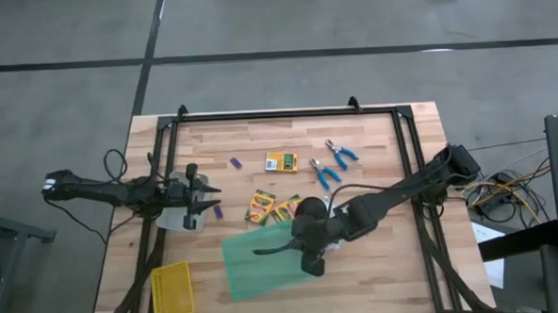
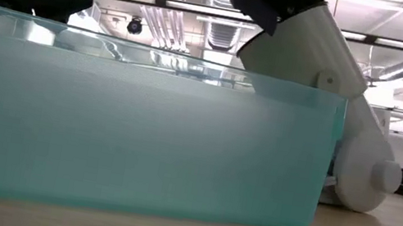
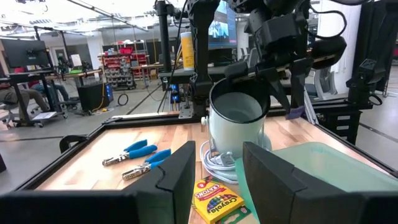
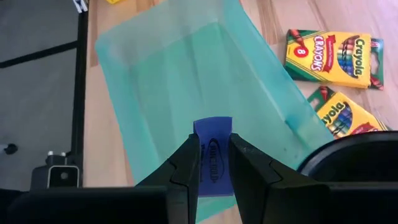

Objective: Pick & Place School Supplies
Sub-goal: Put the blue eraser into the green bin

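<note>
The word "Crayola" reads clearly in the right wrist view on a yellow-and-green crayon box (image 4: 328, 51), with a small "8" in its corner, and again on a second crayon box (image 4: 343, 113) lying just beside it. In the left wrist view another crayon box (image 3: 216, 199) shows the same brand name (partly cut by the picture's edge). The blue eraser (image 4: 213, 157) between the right gripper's fingers carries a dark oval logo, too small to read.
</note>
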